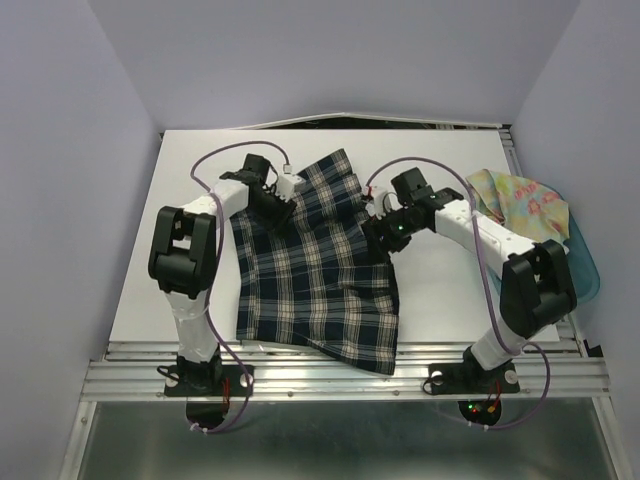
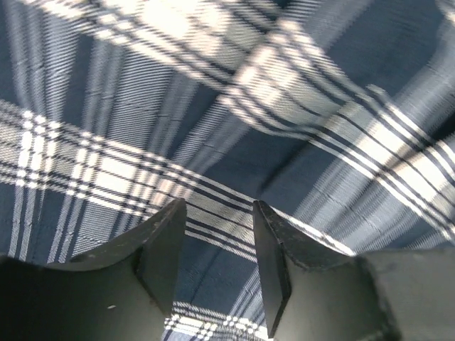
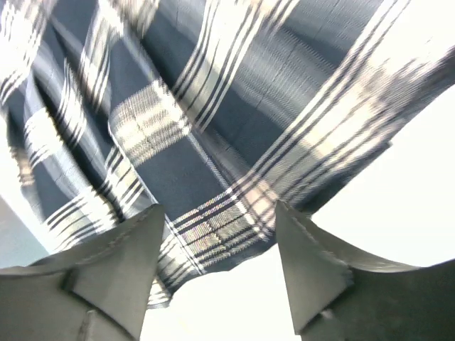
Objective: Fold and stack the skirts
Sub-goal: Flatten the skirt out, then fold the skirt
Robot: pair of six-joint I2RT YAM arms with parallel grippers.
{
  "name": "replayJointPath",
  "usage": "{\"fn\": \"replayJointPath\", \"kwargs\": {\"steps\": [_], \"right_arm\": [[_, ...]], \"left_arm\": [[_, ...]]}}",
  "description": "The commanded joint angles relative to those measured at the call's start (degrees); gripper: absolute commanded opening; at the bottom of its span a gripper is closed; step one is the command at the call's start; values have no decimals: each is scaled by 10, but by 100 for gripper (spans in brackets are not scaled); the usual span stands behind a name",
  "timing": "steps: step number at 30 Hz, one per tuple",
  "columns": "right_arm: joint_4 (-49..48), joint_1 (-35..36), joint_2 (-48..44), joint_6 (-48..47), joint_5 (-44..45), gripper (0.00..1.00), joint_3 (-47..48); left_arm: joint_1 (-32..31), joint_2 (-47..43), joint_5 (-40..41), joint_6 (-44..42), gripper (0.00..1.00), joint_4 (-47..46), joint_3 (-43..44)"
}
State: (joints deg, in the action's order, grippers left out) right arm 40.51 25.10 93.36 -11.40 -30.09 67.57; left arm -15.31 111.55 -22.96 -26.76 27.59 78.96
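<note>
The dark navy plaid skirt (image 1: 312, 275) lies spread on the white table, its lower hem hanging over the near edge. My left gripper (image 1: 280, 212) is open just above the skirt's upper left part; the plaid cloth (image 2: 234, 128) fills its view between the fingers. My right gripper (image 1: 378, 232) is open at the skirt's right edge; the cloth's edge (image 3: 213, 185) lies between its fingers over bare table. The pastel floral skirt (image 1: 522, 200) lies bunched in the teal bin at the far right.
The translucent teal bin (image 1: 588, 262) stands at the table's right edge, beside the right arm's elbow. A metal rail (image 1: 340, 375) runs along the near edge. Purple walls enclose the table on the left, back and right.
</note>
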Motion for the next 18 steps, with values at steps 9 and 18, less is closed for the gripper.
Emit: {"fn": "replayJointPath", "kwargs": {"steps": [9, 18], "right_arm": [[-110, -11, 133, -61, 100, 70, 265], [-144, -11, 296, -89, 62, 67, 350]], "left_arm": [[4, -18, -33, -5, 55, 0, 117], [-8, 61, -44, 33, 54, -18, 156]]}}
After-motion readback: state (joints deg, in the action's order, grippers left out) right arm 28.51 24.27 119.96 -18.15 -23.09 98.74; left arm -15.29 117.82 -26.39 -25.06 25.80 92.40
